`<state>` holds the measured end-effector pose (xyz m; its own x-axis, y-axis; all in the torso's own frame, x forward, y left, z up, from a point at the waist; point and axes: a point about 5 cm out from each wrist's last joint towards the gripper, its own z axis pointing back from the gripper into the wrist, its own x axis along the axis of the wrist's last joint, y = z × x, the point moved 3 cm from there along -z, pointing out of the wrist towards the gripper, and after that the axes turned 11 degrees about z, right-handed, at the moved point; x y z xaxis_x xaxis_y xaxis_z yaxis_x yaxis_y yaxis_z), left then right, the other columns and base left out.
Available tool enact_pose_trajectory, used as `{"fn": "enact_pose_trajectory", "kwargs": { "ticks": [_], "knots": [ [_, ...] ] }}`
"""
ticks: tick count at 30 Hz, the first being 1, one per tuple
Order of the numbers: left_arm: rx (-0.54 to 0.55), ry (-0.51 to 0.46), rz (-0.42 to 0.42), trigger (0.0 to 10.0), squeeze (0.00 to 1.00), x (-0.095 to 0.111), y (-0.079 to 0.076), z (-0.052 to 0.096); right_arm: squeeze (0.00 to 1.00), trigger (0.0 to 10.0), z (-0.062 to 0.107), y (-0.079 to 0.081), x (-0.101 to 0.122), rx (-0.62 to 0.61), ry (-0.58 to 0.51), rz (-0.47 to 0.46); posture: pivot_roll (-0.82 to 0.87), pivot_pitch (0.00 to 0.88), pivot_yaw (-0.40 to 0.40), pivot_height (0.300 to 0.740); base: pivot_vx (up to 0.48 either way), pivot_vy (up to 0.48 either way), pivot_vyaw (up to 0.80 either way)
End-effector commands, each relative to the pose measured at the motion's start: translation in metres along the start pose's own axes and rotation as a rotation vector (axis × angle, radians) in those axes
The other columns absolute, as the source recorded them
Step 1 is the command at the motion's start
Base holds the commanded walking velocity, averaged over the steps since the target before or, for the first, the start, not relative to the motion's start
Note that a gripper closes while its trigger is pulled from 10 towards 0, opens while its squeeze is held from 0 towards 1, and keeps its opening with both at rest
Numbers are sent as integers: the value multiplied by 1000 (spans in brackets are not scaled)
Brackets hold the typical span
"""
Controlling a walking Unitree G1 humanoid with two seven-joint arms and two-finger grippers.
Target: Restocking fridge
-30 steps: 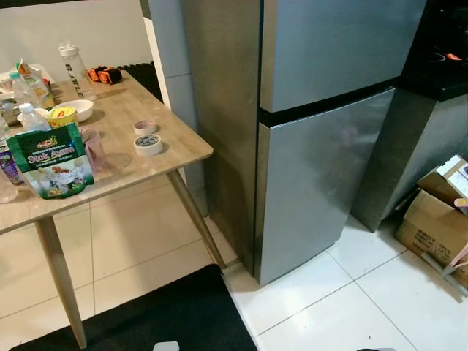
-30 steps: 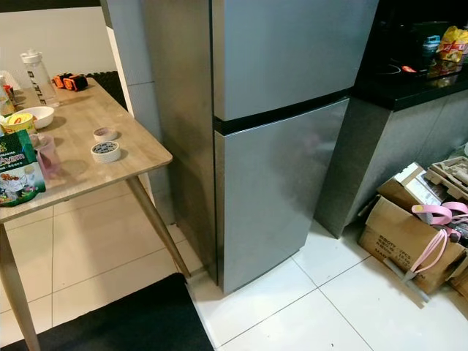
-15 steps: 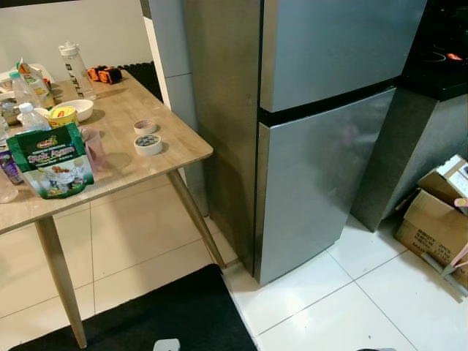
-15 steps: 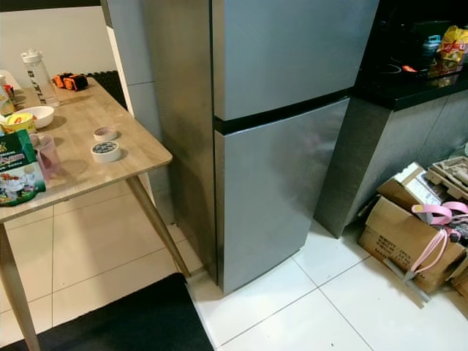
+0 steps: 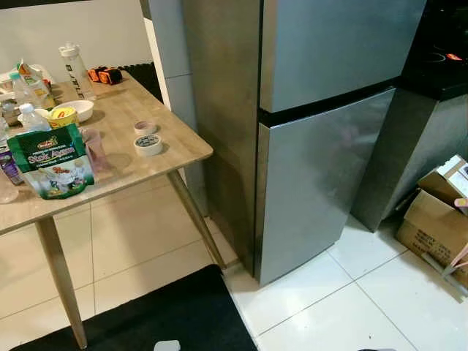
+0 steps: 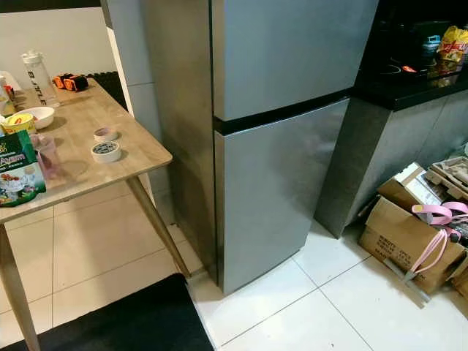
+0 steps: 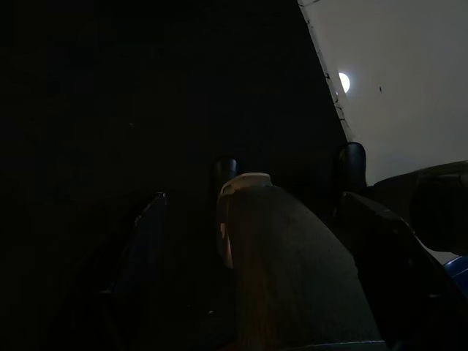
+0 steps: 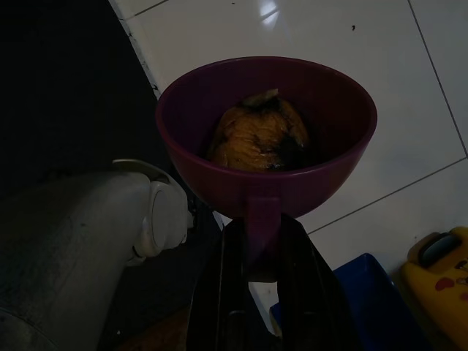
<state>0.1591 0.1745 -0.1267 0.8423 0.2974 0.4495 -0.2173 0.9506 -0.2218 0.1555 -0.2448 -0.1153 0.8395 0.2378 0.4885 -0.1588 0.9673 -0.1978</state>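
Right end effector (image 8: 262, 241) pinching a purple bowl (image 8: 267, 139) by its rim tab above the white floor (image 8: 351, 95).
Inside the bowl lies a browned piece of food (image 8: 257, 135). The left end effector (image 7: 289, 175) hangs in shadow, fingers spread. Farther off stands the closed silver fridge (image 5: 322, 131), beside a wooden tabletop (image 5: 124, 157) carrying a green pouch (image 5: 55, 161) and two tape rolls (image 5: 148, 144).

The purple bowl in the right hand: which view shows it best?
The right wrist view: the bowl sits close in front, its handle shut between the right hand fingers, with orange-brown food inside. The eye views show the fridge and table instead.
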Motion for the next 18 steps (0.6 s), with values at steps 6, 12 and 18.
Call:
{"fn": "enact_pose_trajectory", "kwargs": {
  "ticks": [6, 12, 18],
  "knots": [
    [11, 15, -13, 10000, 0, -3, 6, 1, 0, 10000, 0, -1, 0, -5, -2, -14, -66, 0, 13, 740, 120, 0, 0],
    [10, 18, -15, 10000, 0, -3, 7, 2, 0, 10000, 0, -1, 1, -3, -5, -19, -69, 0, 14, 740, 251, 0, 0],
    [9, 18, -13, 10000, 0, -4, 6, 2, 0, 10000, 0, 0, 1, -2, -6, -21, -69, 0, 14, 740, 266, 0, 0]
  ]
}}
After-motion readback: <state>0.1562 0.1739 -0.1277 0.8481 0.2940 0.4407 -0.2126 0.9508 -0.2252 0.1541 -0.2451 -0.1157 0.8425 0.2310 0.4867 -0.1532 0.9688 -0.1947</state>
